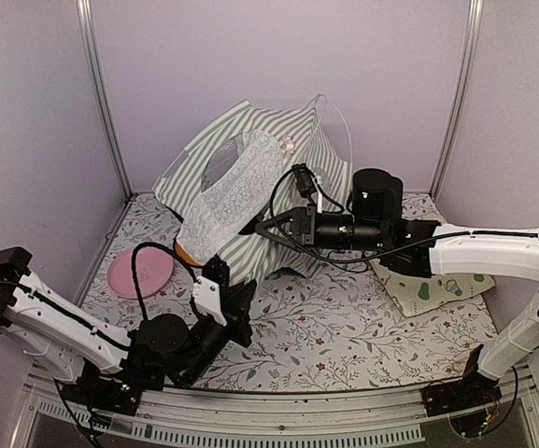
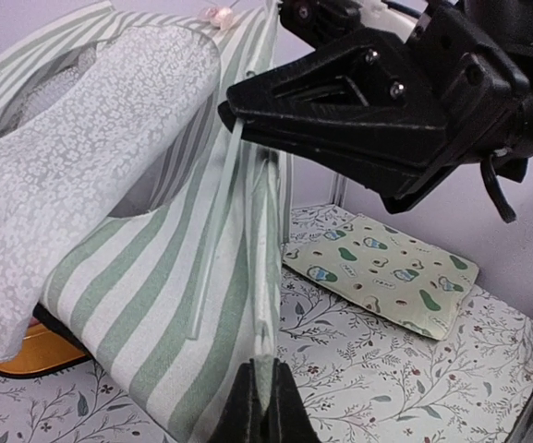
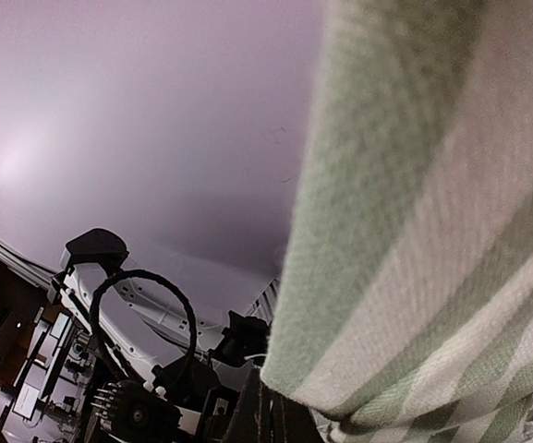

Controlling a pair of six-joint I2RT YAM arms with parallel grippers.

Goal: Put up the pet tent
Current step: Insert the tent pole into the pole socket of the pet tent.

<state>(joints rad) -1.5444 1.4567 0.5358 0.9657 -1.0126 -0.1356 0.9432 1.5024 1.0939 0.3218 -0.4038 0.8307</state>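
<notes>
The left tool (image 2: 261, 408) pinches the pet tent's (image 1: 250, 177) bottom edge. The right tool (image 2: 235, 110) is pressed together on its side. The tent stands left of the mat (image 1: 437, 285). Open counter (image 1: 344, 336) lies in front of the mat.

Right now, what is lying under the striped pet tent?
Under the pet tent, just below its lace curtain, an orange rim sticks out. The fabric covers the rest of that object, so its shape and contents are hidden.

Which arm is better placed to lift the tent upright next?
Right, probably. The right tool grips the pet tent higher up, at a thin fabric strip; the left tool only pinches the bottom hem.
</notes>
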